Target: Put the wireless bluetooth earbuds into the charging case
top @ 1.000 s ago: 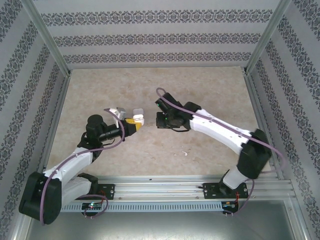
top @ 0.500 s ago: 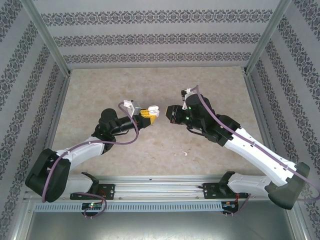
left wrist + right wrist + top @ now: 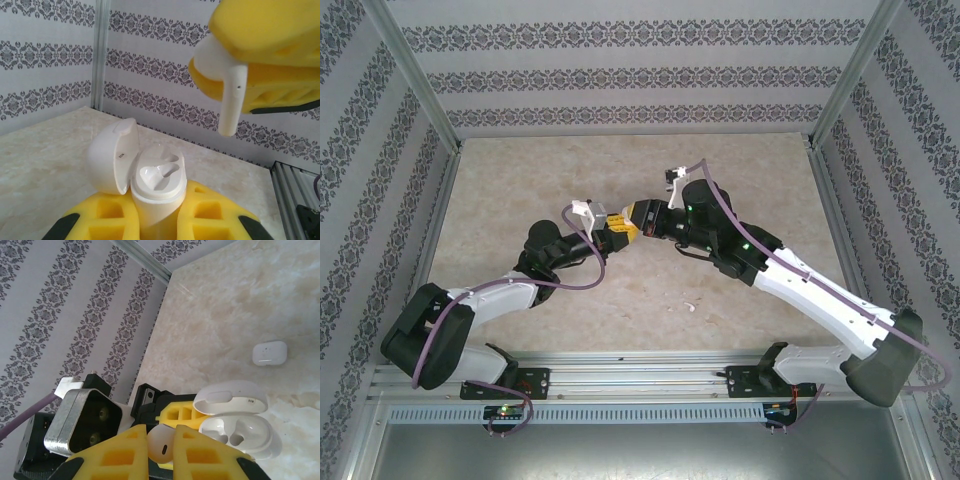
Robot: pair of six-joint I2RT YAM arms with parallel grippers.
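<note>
My left gripper [image 3: 616, 234] is shut on an open white charging case [image 3: 157, 187]. The case stands upright between the yellow pads, its lid [image 3: 112, 155] swung back to the left, and both sockets are empty. My right gripper [image 3: 643, 217] is shut on one white earbud [image 3: 162, 446]. In the left wrist view that earbud [image 3: 227, 95] hangs stem-down above and to the right of the case, apart from it. In the right wrist view the open case [image 3: 240, 432] lies just right of my right gripper [image 3: 160, 452]. Another small white earbud [image 3: 690, 306] lies on the table.
A second white case [image 3: 270, 353], closed, lies flat on the beige marbled table [image 3: 740, 170]. Patterned walls and metal posts enclose the table on three sides. The aluminium rail [image 3: 640, 365] with both arm bases runs along the near edge.
The two grippers have closed in on each other. The right one swung left with the earbud until it sits right next to the case held by the left gripper.
</note>
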